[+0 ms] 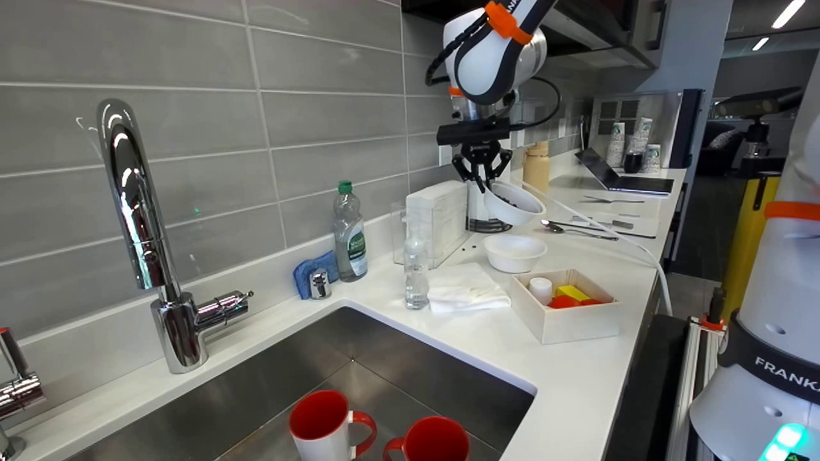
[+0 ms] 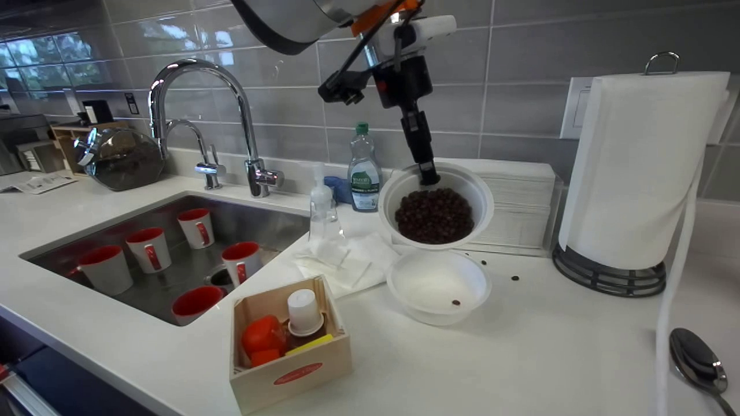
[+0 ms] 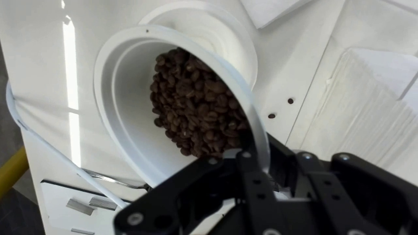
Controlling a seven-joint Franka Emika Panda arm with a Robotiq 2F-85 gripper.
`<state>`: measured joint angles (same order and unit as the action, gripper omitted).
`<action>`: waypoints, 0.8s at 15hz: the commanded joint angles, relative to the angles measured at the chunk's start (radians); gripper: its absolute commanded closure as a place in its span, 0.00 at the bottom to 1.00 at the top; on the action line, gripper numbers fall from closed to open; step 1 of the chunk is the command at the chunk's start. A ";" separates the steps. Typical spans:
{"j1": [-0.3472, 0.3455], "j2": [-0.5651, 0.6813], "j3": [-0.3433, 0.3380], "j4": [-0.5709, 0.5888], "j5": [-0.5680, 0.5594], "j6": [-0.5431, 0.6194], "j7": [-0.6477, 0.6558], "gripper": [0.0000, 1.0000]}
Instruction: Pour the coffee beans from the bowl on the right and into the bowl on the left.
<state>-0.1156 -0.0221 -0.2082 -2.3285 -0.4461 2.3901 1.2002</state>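
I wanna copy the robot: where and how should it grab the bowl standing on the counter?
Probably the rim of the lower bowl, straddled from above beside the loose white paper: the bowl stands upright, widening upward, and in the wrist view the tilted bowl leaves that edge uncovered. The pincer should set the tilted one down first.

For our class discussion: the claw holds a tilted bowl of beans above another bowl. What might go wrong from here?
Beans may miss the lower bowl and scatter; stray beans lie on the counter near it.
The claw pinches the tilted bowl at one side of its rim, so it might slip or twist under the beans' weight.
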 commanded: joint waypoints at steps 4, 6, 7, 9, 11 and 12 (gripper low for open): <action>-0.025 -0.005 0.024 -0.050 0.078 0.195 0.002 0.99; -0.028 -0.004 0.023 -0.062 0.110 0.251 -0.012 0.99; -0.030 -0.004 0.022 -0.070 0.122 0.280 -0.017 0.99; -0.034 -0.003 0.021 -0.088 0.149 0.332 -0.027 0.99; -0.040 -0.012 0.018 -0.114 0.171 0.374 -0.036 0.99; -0.044 -0.016 0.017 -0.125 0.181 0.397 -0.040 0.99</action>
<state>-0.1383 -0.0174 -0.1969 -2.4114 -0.3104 2.7134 1.1900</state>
